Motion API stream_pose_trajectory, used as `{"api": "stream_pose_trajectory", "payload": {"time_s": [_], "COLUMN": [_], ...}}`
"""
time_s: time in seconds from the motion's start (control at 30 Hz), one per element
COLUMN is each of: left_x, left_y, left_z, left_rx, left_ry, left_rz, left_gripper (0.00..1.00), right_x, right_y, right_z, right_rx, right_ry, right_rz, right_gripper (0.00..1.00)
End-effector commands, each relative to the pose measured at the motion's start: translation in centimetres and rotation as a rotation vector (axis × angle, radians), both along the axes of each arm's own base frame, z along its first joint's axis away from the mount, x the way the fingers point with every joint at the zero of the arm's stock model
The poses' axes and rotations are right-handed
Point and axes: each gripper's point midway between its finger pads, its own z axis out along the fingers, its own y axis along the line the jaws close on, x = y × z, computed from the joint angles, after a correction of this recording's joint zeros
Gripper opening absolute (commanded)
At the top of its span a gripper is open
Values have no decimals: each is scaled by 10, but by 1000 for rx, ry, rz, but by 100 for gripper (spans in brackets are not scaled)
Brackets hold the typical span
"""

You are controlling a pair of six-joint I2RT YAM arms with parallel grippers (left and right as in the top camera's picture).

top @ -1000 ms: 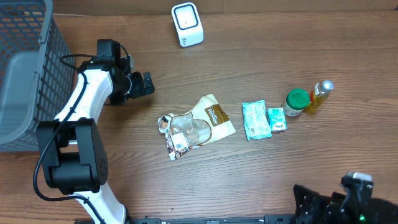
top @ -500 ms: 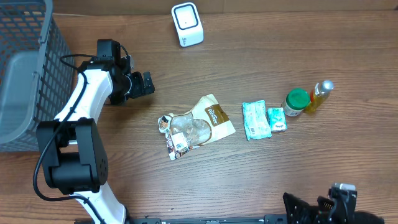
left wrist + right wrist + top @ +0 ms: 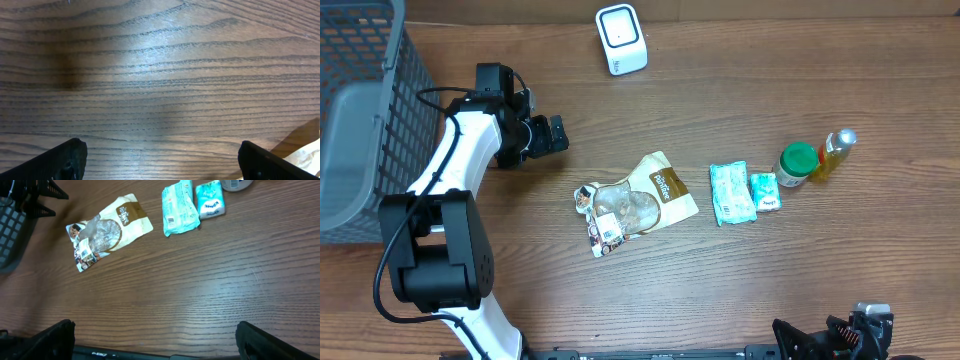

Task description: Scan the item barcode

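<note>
Several items lie mid-table: a clear and brown snack bag (image 3: 635, 203) (image 3: 107, 230), a large teal packet (image 3: 732, 193) (image 3: 180, 207), a small teal packet (image 3: 765, 191) (image 3: 210, 200), a green-lidded jar (image 3: 798, 164) and a yellow bottle (image 3: 835, 153). The white barcode scanner (image 3: 621, 38) stands at the back. My left gripper (image 3: 552, 135) (image 3: 160, 165) is open over bare wood, left of the snack bag, holding nothing. My right gripper (image 3: 815, 342) (image 3: 155, 340) is open and empty at the table's front edge, well short of the items.
A grey mesh basket (image 3: 360, 110) fills the far left, beside the left arm. In the left wrist view a corner of the snack bag (image 3: 305, 150) shows at lower right. Bare wood lies between the items and the front edge.
The right gripper has slid back and to the left, toward the front edge, and now shows less in the overhead view. The left arm and all the items have stayed put.
</note>
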Motion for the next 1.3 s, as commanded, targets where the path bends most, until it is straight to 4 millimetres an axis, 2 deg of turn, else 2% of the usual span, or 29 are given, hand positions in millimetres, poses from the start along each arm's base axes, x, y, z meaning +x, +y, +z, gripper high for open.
{"api": "stream_pose_trajectory", "payload": {"time_s": [0.0, 0.17, 0.27, 0.37, 0.43, 0.47, 0.5, 0.57, 0.67, 0.77, 0.93, 1.13, 1.27], "left_x": [3, 3, 3, 3, 3, 3, 3, 3, 3, 3, 3, 3, 3], "left_y": [0, 0, 0, 0, 0, 0, 0, 0, 0, 0, 0, 0, 0], "left_z": [0, 0, 0, 0, 0, 0, 0, 0, 0, 0, 0, 0, 0], "left_rx": [10, 10, 10, 10, 10, 10, 10, 10, 10, 10, 10, 10, 10], "left_ry": [-8, -8, -8, -8, -8, -8, -8, -8, -8, -8, -8, -8, -8], "left_rz": [-18, -18, -18, -18, -18, -18, -18, -18, -18, -18, -18, -18, -18], "left_gripper": [100, 99, 100, 100, 100, 99, 100, 100, 99, 100, 99, 100, 100], "right_x": [-1, -1, 3, 17, 27, 30, 34, 40, 50, 62, 96, 120, 128], "right_y": [1, 1, 9, 22, 31, 32, 32, 27, 23, 24, 19, 13, 6], "right_z": [1, 1, 13, 54, 93, 107, 125, 144, 160, 169, 174, 182, 172], "right_rx": [7, 5, 40, 105, 98, 74, 23, -74, -230, -387, -562, -605, -636], "right_ry": [-13, -12, -60, -237, -426, -504, -607, -734, -876, -996, -1141, -1352, -1437], "right_rz": [10, 7, 41, 98, 165, 188, 204, 207, 219, 235, 173, 51, -17], "right_gripper": [100, 100, 100, 100, 89, 88, 97, 100, 100, 100, 100, 100, 100]}}
